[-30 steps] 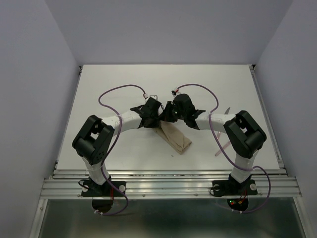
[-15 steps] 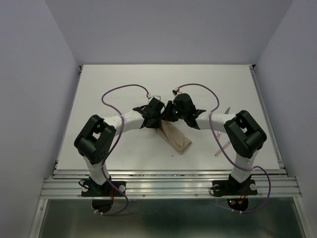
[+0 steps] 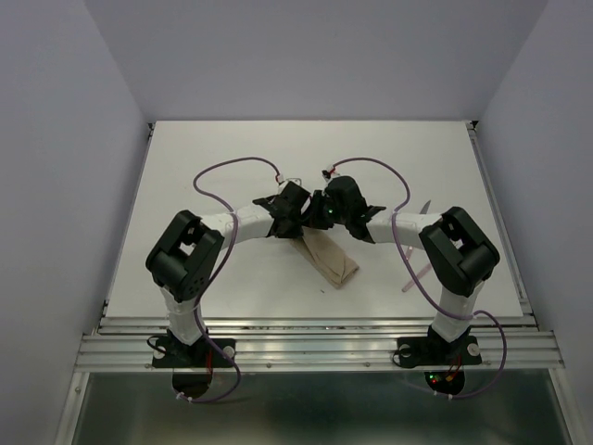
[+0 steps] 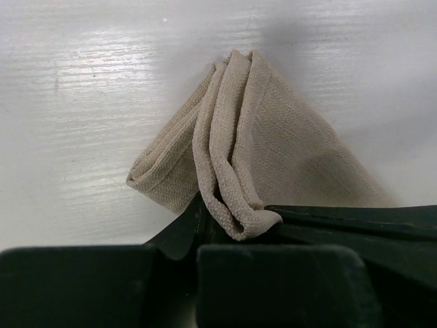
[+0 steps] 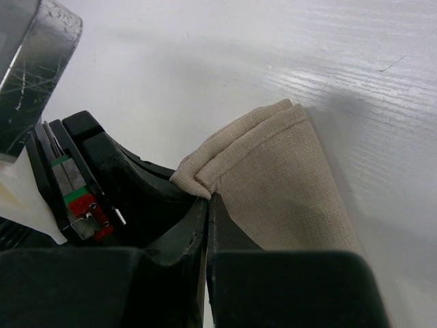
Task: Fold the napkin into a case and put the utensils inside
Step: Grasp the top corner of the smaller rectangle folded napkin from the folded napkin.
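So the table (image 3: 213,148) is plain white, and up close in the wrist views it has a fine streaky grain. Pale grey-lilac walls (image 3: 315,56) box it in on the left, right and back. A ribbed metal rail (image 3: 315,348) runs along the bottom of the top view, with both arm bases bolted to it.

The napkin (image 3: 326,258) sits about mid-frame, slightly right of centre. It's folded into a narrow tan strip slanting down to the right, flat on the table at its lower end. Both arms bend inward and meet at its upper end.

The left gripper (image 4: 235,225) is clamped tight on a bunched ridge of folds, which stands up off the table. The right gripper (image 5: 207,201) is pinched on the napkin's hemmed corner, jaws nearly together, with the left one just beside it.

The utensils (image 3: 413,276) show as thin pinkish slivers at the right, mostly hidden behind the right arm's elbow and well apart from the napkin. Purple cables (image 3: 222,169) loop over both arms.
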### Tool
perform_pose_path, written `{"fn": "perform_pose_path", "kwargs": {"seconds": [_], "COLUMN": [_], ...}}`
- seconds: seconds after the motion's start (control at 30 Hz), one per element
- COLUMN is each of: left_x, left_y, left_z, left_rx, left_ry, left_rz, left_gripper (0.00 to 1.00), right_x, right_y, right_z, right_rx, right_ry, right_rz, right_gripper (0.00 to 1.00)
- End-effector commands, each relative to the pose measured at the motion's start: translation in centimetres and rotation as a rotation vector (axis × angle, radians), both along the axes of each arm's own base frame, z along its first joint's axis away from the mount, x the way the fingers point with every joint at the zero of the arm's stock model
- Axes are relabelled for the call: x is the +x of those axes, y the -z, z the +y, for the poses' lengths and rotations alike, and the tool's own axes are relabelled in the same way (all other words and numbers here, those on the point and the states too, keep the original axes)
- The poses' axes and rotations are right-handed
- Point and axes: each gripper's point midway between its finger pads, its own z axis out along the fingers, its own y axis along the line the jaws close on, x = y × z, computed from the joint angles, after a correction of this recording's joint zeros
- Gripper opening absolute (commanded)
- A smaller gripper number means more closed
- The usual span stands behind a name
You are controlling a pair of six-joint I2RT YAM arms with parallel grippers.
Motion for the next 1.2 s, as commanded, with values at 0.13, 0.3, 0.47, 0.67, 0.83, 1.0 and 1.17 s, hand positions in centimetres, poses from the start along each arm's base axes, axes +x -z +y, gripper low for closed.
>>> {"fn": "perform_pose_path", "kwargs": {"seconds": [0.13,0.3,0.47,0.67,0.83,1.0,1.17], "left_x": [0.8,0.5,0.8,0.5,0.7,0.7,0.6], "left_y": [-3.6,-3.9,-4.7,-4.6,-4.9,-5.0,-5.3], "left_z": [-1.3,-0.9,-0.4,-0.1,-0.5,-0.9,-1.2], "left_rx": [-0.184,-0.272,-0.347,-0.376,-0.417,-0.443,-0.461], "left_ry": [0.009,-0.009,-0.040,-0.050,-0.046,-0.041,-0.034], "left_rz": [-0.035,-0.015,-0.021,-0.007,-0.014,-0.009,-0.010], "left_gripper": [0.00,0.00,0.00,0.00,0.00,0.00,0.00], "right_x": [-1.1,-1.4,-1.5,-1.8,-2.0,-2.4,-2.0], "right_y": [-1.2,-0.5,0.2,0.9,2.5,4.5,6.2], "right_z": [0.3,-0.1,-0.8,-1.1,-1.1,-0.5,-0.5], "right_rx": [0.007,-0.017,-0.054,-0.089,-0.151,-0.218,-0.279], "right_ry": [-0.061,-0.061,-0.050,-0.065,-0.093,-0.121,-0.111], "right_rz": [-0.040,-0.028,-0.024,-0.012,0.013,0.049,0.083], "right_gripper": [0.01,0.01,0.01,0.01,0.01,0.01,0.01]}}
